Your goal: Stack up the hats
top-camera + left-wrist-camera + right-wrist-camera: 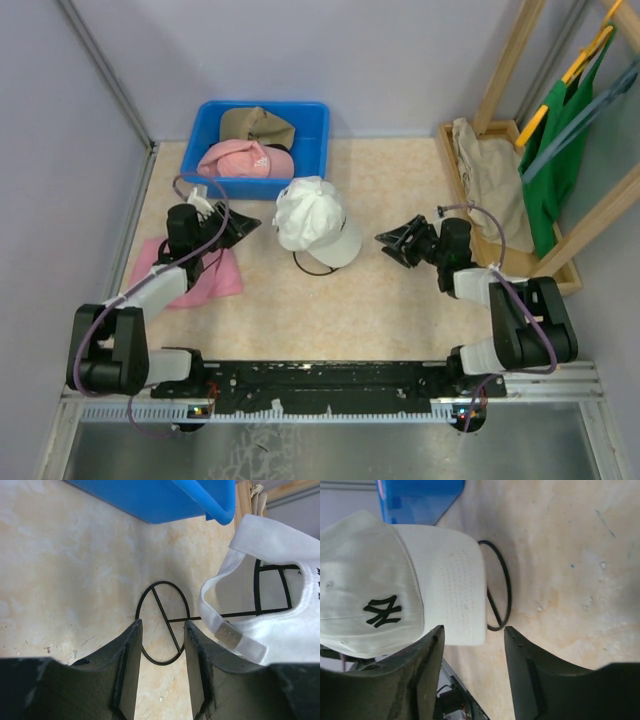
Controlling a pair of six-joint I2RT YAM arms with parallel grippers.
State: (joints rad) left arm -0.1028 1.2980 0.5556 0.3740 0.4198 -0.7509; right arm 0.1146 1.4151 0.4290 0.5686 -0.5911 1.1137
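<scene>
A white cap point(315, 222) with a black logo sits on a black wire stand point(310, 265) at the table's middle. A pink cap point(243, 160) and a tan cap point(258, 125) lie in the blue bin point(312, 140) at the back. The black cap is out of view. My left gripper point(248, 228) is open and empty, just left of the white cap's back strap point(231, 634). My right gripper point(386, 241) is open and empty, just right of the brim point(455, 595). The left wrist view shows the stand's base ring point(145, 652) beyond the open left gripper point(162, 624). The right gripper point(474, 630) faces the brim's edge.
A flat pink cloth point(195, 272) lies under my left arm. A wooden tray point(452, 170) at the right holds a beige garment point(490, 180), with green garments point(560, 130) on a rack behind it. The blue bin also shows in both wrist views point(165, 500) point(415, 497).
</scene>
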